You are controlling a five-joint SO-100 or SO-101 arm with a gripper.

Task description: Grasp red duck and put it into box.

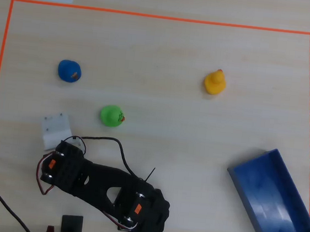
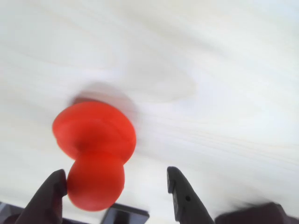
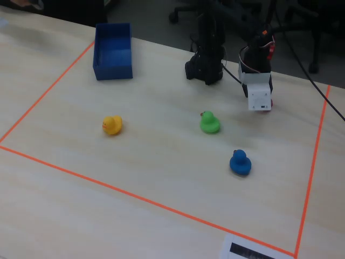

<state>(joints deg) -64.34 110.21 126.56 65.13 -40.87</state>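
The red duck (image 2: 96, 151) fills the lower left of the wrist view and rests on the pale table. My gripper (image 2: 116, 176) is open around it. The left fingertip (image 2: 53, 184) touches the duck's head and the right fingertip (image 2: 176, 182) stands well apart from it. In the overhead view the gripper (image 1: 57, 129) is at the lower left and hides the duck. In the fixed view the gripper (image 3: 259, 98) points down at the table on the right. The dark blue box (image 1: 278, 209) lies at the lower right of the overhead view and at the far left of the fixed view (image 3: 113, 46).
A green duck (image 1: 110, 115) sits just up and right of the gripper, a blue duck (image 1: 69, 71) farther up and a yellow duck (image 1: 214, 82) at the upper right. Orange tape (image 1: 154, 15) outlines the work area. The arm's base (image 1: 144, 214) is at the bottom.
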